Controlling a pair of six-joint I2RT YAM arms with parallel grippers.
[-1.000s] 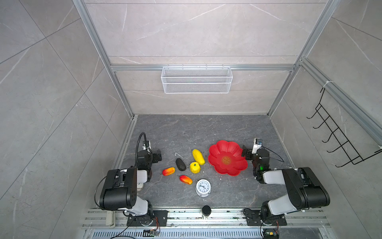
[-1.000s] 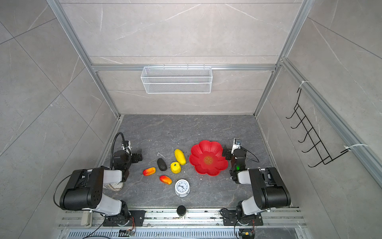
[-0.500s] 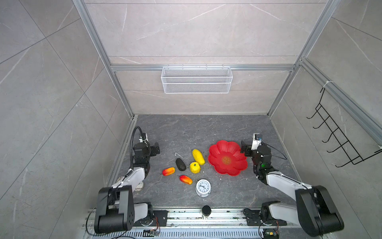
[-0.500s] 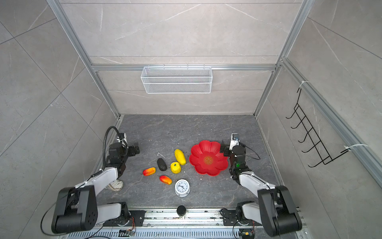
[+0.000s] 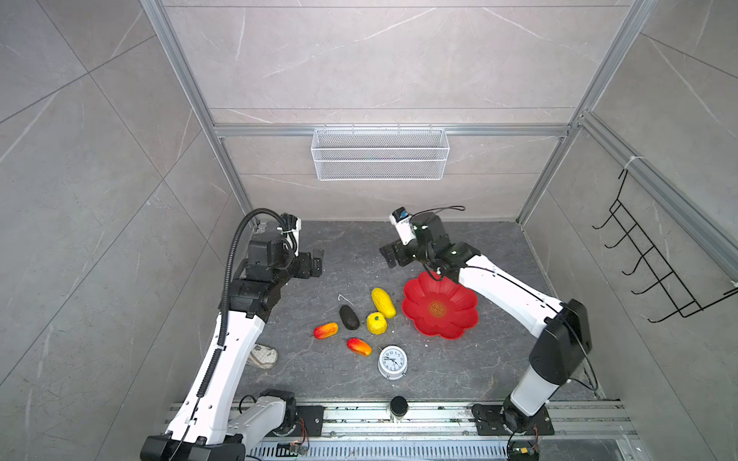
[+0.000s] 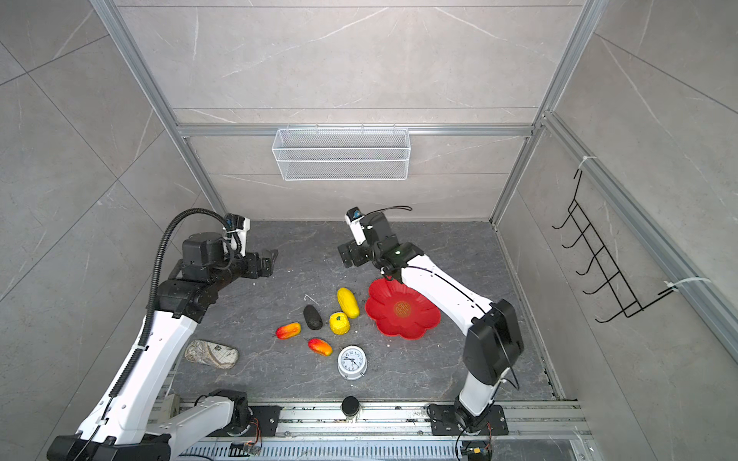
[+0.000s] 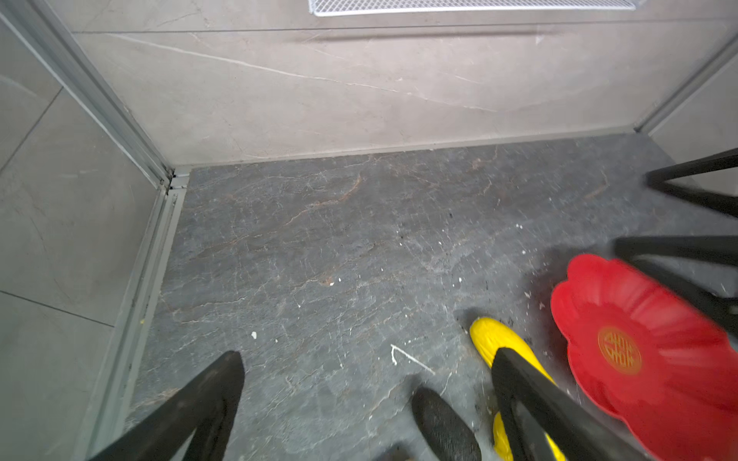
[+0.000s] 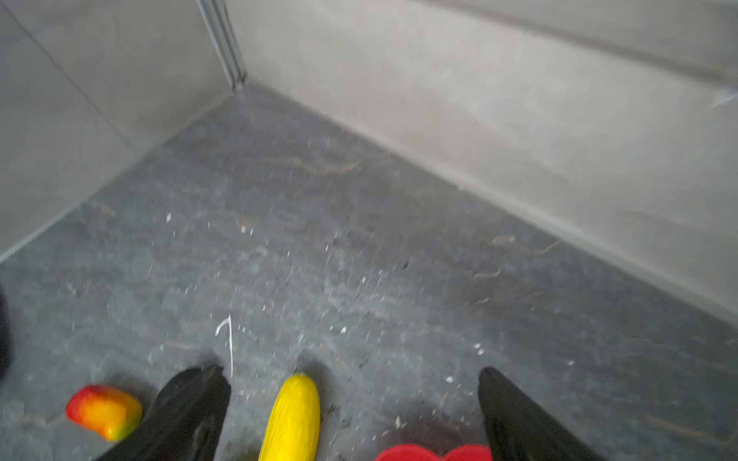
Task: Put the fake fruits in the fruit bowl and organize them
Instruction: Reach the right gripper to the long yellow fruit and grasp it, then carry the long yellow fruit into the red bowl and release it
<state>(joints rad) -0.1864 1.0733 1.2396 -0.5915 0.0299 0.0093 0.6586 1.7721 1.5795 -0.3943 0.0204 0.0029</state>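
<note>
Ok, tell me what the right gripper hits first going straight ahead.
Likely the bare table: the open right gripper points over the long yellow fruit, with nothing else ahead before the wall. Depth unclear.

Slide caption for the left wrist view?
Open left gripper over grey stone floor; long yellow fruit, dark fruit and empty red bowl nearby.

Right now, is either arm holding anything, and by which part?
Nothing. Left fingers and right fingers are both spread wide, gripping nothing; all five fruits lie loose on the table beside the bowl.
</note>
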